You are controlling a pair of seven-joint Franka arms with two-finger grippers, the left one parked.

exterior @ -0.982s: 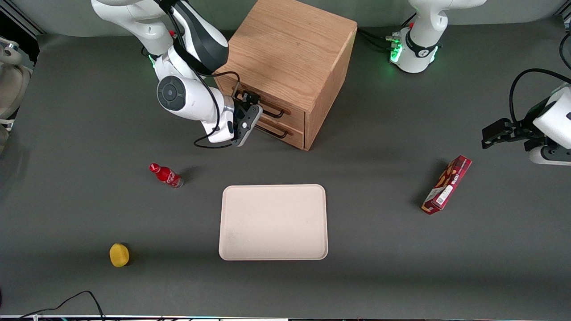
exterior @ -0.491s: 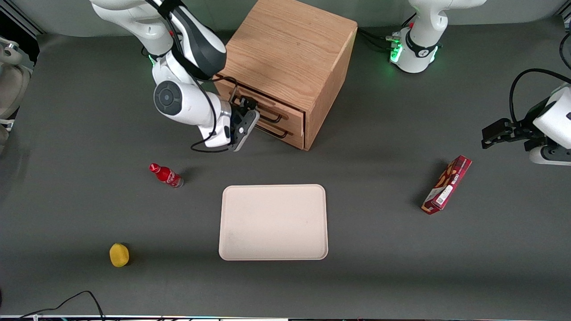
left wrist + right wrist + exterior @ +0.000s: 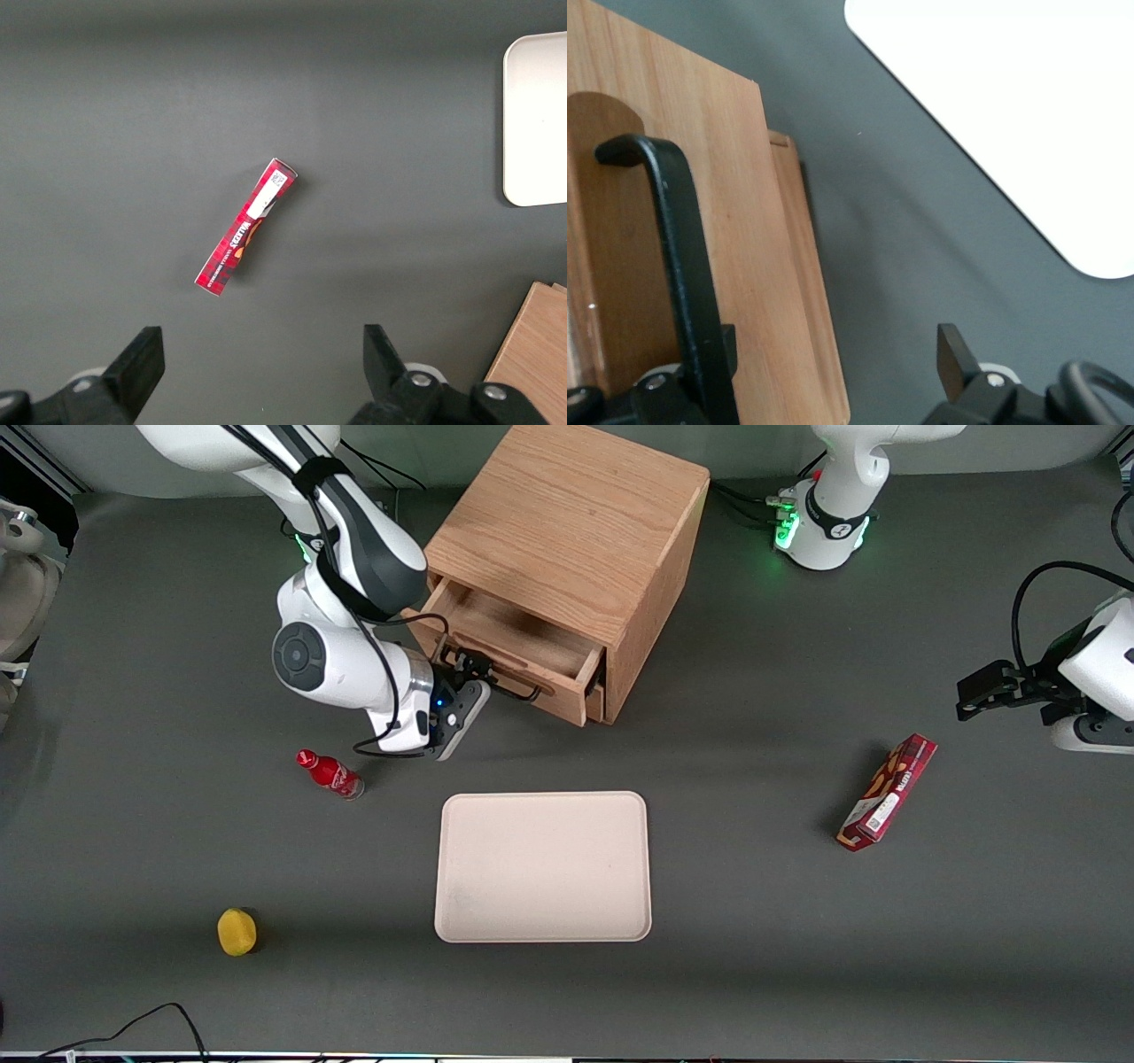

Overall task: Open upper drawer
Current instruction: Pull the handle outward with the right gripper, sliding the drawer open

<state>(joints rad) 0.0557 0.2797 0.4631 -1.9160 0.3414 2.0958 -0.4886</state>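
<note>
The upper drawer (image 3: 518, 640) of the wooden cabinet (image 3: 576, 522) stands pulled out toward the front camera, and its bare wooden inside shows. A thin black bar handle (image 3: 516, 692) runs along the drawer's front panel (image 3: 749, 230). My gripper (image 3: 469, 666) is right at this handle, in front of the drawer, and it is open. In the right wrist view the handle (image 3: 678, 257) lies against one finger (image 3: 725, 350). The second finger (image 3: 952, 354) hangs apart over the grey table. A sliver of the lower drawer (image 3: 595, 701) shows beneath, still pushed in.
A beige tray (image 3: 542, 865) lies nearer the front camera than the cabinet. A red bottle (image 3: 330, 774) lies on the table close beside my arm. A yellow object (image 3: 236, 931) sits nearest the camera. A red box (image 3: 889, 792) lies toward the parked arm's end.
The upper drawer went from shut to pulled well out. My gripper and arm drew back from the cabinet toward the front camera, staying at the handle.
</note>
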